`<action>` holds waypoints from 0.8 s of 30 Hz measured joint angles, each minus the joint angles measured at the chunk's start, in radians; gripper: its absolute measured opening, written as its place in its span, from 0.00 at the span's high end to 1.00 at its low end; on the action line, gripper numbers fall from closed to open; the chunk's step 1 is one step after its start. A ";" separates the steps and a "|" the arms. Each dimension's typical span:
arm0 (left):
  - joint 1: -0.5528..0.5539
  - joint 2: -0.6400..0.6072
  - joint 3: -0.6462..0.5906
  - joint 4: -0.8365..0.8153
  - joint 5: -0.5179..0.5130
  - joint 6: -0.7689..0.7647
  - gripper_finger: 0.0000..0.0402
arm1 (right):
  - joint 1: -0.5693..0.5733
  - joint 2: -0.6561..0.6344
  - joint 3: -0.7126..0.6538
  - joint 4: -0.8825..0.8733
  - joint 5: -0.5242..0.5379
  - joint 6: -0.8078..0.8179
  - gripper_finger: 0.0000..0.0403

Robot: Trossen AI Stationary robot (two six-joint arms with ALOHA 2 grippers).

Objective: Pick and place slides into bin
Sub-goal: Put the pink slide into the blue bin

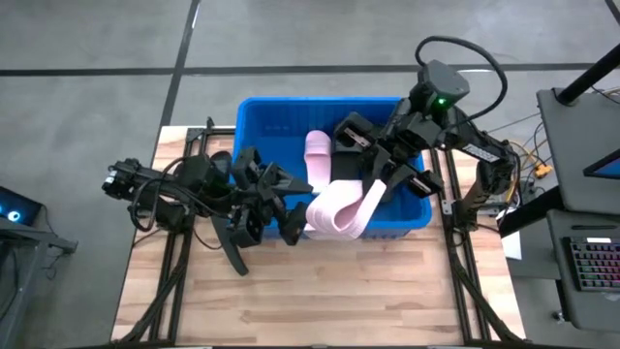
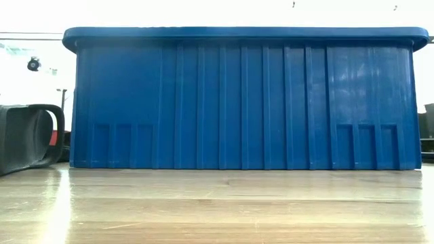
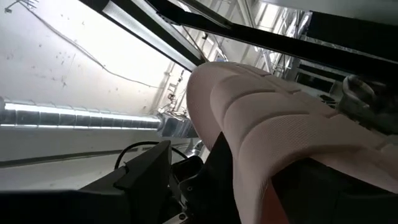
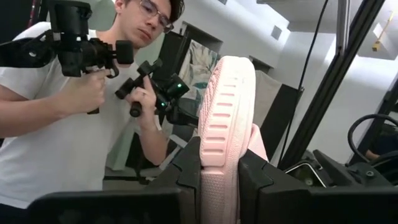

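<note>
The blue bin (image 1: pixel 262 116) stands at the table's far middle. A light pink slide (image 1: pixel 339 208) hangs over the bin's near wall with my right gripper (image 4: pixel 219 155) shut on it. My left gripper (image 1: pixel 286 218) is at that slide's left end. One of its fingers (image 3: pixel 146 168) stands apart from the slide's textured underside (image 3: pixel 292 137), and the slide hides part of the other finger. Whether the left gripper touches the slide cannot be told. A second pink slide (image 1: pixel 320 155) lies inside the bin. A black slide (image 2: pixel 27 135) rests on the table left of the bin. My right gripper pinches a narrow ribbed part of the pink slide (image 4: pixel 219 134) between its two fingers; whether that is the sole's edge or the strap, I cannot tell. The fingers come about level from the table's right side. The slide is lifted clear and stands on edge, reaching beyond the fingertips.
The bin's near wall (image 2: pixel 244 102) fills the low view. Bare wooden table (image 1: pixel 310 301) lies in front of the bin. Beyond the table a person (image 4: pixel 62 124) holds black handles. A desk with a keyboard (image 1: pixel 591 262) stands to the right.
</note>
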 joint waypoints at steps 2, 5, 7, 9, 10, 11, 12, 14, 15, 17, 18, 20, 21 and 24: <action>0.000 0.000 0.000 0.002 0.000 0.000 0.41 | 0.000 0.000 0.000 0.008 0.001 0.004 0.90; 0.000 0.000 0.000 0.001 -0.001 0.000 0.46 | 0.000 0.000 0.000 0.012 0.002 0.010 0.90; 0.000 0.000 0.000 0.000 -0.001 0.000 0.51 | 0.000 0.000 0.000 0.014 0.002 0.010 0.90; 0.002 0.000 0.000 0.001 -0.012 -0.001 0.57 | 0.000 0.000 0.000 0.016 0.003 0.010 0.90; 0.002 0.000 0.000 0.000 -0.020 -0.001 0.60 | 0.000 0.000 0.000 0.016 0.003 0.010 0.90; 0.002 0.000 0.000 0.000 -0.024 -0.001 0.64 | 0.000 0.000 0.000 0.017 0.003 0.010 0.90; 0.002 0.000 0.000 0.000 -0.024 -0.001 0.68 | 0.000 0.000 0.000 0.018 0.003 0.010 0.90; 0.002 0.000 0.000 -0.001 -0.024 -0.001 0.76 | 0.000 0.000 0.000 0.019 0.003 0.010 0.90; 0.002 0.000 0.000 -0.002 -0.024 -0.001 0.80 | 0.000 0.000 0.000 0.019 0.003 0.010 0.90; 0.002 0.000 0.000 -0.006 -0.029 -0.001 0.89 | 0.000 -0.001 0.000 0.020 0.004 0.009 0.90; 0.002 0.000 0.000 -0.007 -0.034 0.000 0.94 | 0.000 -0.001 0.000 0.019 0.004 0.009 0.90; 0.004 0.000 0.000 -0.005 -0.042 -0.001 0.98 | 0.000 -0.001 0.000 0.019 0.004 0.009 0.90; 0.004 0.000 0.000 -0.004 -0.044 0.000 0.98 | 0.000 -0.001 0.000 0.020 0.004 0.009 0.90; 0.004 0.000 0.000 -0.002 -0.046 0.000 0.99 | 0.000 -0.001 0.000 0.020 0.004 0.007 0.90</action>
